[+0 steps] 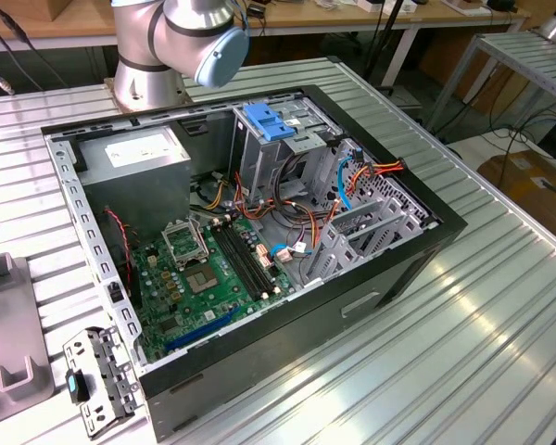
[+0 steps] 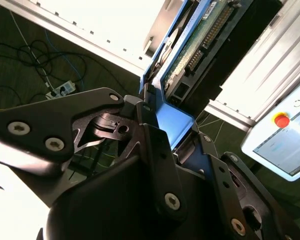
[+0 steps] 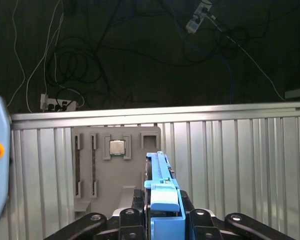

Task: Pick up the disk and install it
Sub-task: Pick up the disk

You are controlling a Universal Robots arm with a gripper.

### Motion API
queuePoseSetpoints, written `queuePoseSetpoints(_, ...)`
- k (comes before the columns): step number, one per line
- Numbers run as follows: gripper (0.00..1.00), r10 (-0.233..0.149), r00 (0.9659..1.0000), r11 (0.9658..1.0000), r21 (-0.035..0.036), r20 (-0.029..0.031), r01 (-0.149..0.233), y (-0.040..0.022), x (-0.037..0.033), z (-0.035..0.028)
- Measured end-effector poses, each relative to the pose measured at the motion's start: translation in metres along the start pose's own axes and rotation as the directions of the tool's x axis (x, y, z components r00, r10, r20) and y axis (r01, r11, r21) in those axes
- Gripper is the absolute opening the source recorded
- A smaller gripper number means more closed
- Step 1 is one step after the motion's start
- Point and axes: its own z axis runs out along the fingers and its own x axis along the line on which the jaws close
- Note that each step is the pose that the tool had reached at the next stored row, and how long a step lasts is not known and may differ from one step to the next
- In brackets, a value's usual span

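Black gripper (image 3: 164,212) is clenching the flat dark disk in its bright blue plastic carrier (image 3: 162,182), carrying it over the ribbed silver metal bench (image 3: 240,160). A grey fixture plate (image 3: 85,150) is lying just beyond, seating a square silver chip (image 3: 117,147).

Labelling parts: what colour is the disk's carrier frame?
Bright blue, on the disk held in the hand; clearest in the first wrist view.

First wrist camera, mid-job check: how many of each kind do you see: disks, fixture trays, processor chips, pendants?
Disk: 1, clamped in the gripper
Grey fixture tray: 1
Processor chip: 1, on the tray
Pendant: 1
Total: 4
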Motion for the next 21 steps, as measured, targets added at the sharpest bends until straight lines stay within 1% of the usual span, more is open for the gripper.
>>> queuePoseSetpoints(5,0.37,0.000,1.0000,1.0000,0.0000,0.0000,0.000,-0.0077,-0.0004,0.0000)
queuePoseSetpoints(8,0.37,0.000,1.0000,1.0000,0.0001,0.0000,0.000,-0.0146,-0.0007,0.0000)
queuePoseSetpoints(21,0.37,0.000,1.0000,1.0000,0.0000,0.0000,0.000,-0.0383,-0.0019,0.0000)
